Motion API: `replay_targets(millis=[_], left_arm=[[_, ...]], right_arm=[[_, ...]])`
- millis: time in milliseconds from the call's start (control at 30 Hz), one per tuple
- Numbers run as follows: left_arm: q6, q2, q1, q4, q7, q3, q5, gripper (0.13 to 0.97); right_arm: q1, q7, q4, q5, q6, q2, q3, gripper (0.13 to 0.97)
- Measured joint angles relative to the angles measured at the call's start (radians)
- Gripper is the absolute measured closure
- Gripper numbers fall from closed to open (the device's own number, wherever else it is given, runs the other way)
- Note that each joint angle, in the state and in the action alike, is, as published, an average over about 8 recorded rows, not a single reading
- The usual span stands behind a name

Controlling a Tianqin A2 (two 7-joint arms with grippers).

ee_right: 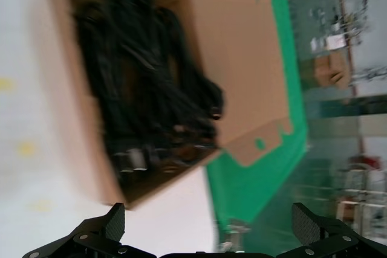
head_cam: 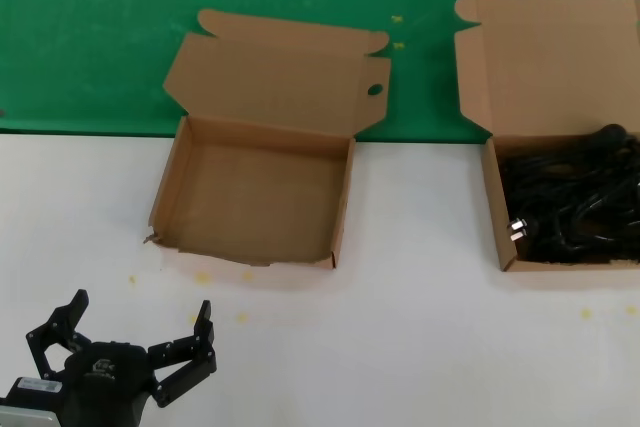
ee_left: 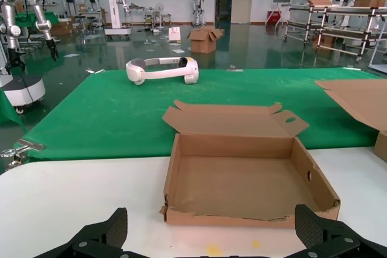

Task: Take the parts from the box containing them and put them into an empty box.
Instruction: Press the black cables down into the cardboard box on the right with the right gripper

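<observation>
On the white counter (head_cam: 420, 327), seen from the head, the torn-fronted empty box (head_cam: 255, 192) sits centre-left with nothing in it, and the box of cords (head_cam: 565, 197) sits well apart to the right, lid thrown back so the cords (head_cam: 575, 207) are reachable. The left pincer (head_cam: 135, 342) waits low near the front edge, fingers apart, holding nothing.

From the left wrist, the empty box (ee_left: 242, 179) lies straight ahead, ragged wall nearest.

From the right wrist, the right pincer (ee_right: 208, 225) spreads wide above the full box (ee_right: 78, 107), the cords (ee_right: 145, 95) still heaped inside; I judge it is lining up a first pick.
</observation>
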Motion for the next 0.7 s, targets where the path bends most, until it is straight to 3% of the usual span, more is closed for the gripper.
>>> replay_targets(millis=[233,533,700], left_arm=[[0.0,0.0,0.0,0.0,0.0,0.0,0.0,0.132],[0.0,0.0,0.0,0.0,0.0,0.0,0.0,0.132],[0.0,0.0,0.0,0.0,0.0,0.0,0.0,0.132]], right_arm=[[0.099,-0.029,-0.073,0.001,-0.06,-0.045,-0.008,0.129],[0.167,0.076,-0.157,-0.002,-0.227,-0.08,-0.01,0.129],[0.204,0.179,-0.263,-0.093,-0.374,-0.117,-0.01,0.129]])
